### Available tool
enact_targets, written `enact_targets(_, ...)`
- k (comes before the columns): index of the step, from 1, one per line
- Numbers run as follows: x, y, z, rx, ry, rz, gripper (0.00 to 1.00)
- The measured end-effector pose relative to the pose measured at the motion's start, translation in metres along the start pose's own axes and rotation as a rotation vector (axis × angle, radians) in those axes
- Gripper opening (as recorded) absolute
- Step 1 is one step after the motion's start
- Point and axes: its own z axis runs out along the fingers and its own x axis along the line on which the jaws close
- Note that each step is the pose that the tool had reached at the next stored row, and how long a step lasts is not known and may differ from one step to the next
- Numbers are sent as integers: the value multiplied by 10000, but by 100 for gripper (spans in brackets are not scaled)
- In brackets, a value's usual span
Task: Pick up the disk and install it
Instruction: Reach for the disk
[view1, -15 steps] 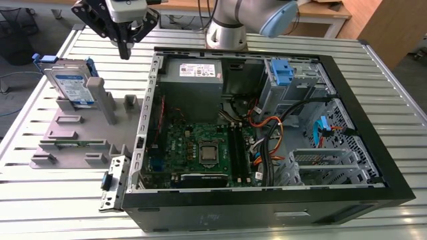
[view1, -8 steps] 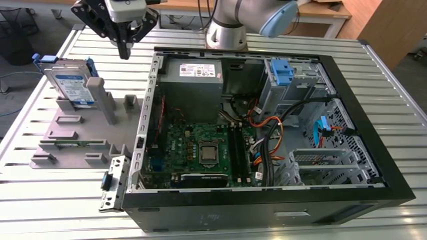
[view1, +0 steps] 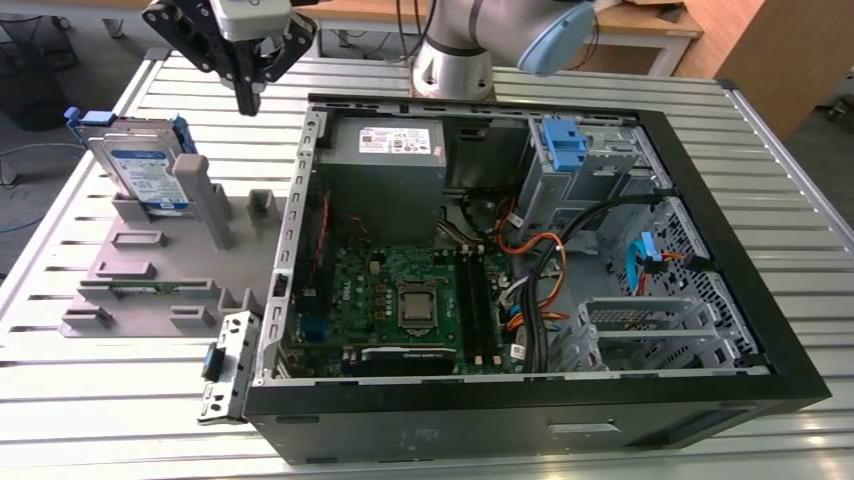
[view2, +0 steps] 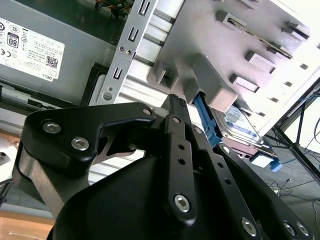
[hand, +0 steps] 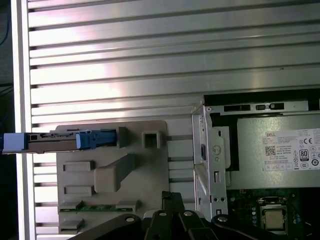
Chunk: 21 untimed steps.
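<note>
— Gripper (view1: 248, 100): clenched or released?
— Clenched. Its black fingers meet tip to tip with nothing between them, hanging above the ribbed aluminium table (view1: 80, 420).
— And the flat rectangular silver disk (view1: 144, 168), framed in its blue plastic carrier bracket?
— Lower than the gripper and off to the side away from the open black computer case (view1: 534, 400), well apart from the fingertips. It stands on edge in the pale grey plastic holder (view1: 147, 300), tilted, its long axis rising from the holder, white-and-blue label showing.
— From the wrist?
— In the first wrist view the disk (hand: 55, 141) shows edge-on, a thin bar lying crosswise ahead of the fingertips.
</note>
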Motion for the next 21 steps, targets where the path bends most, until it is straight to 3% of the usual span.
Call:
enact_targets(13,64,8,15,0,1,1,11)
enact_targets(21,146,32,34,0,0,0,11)
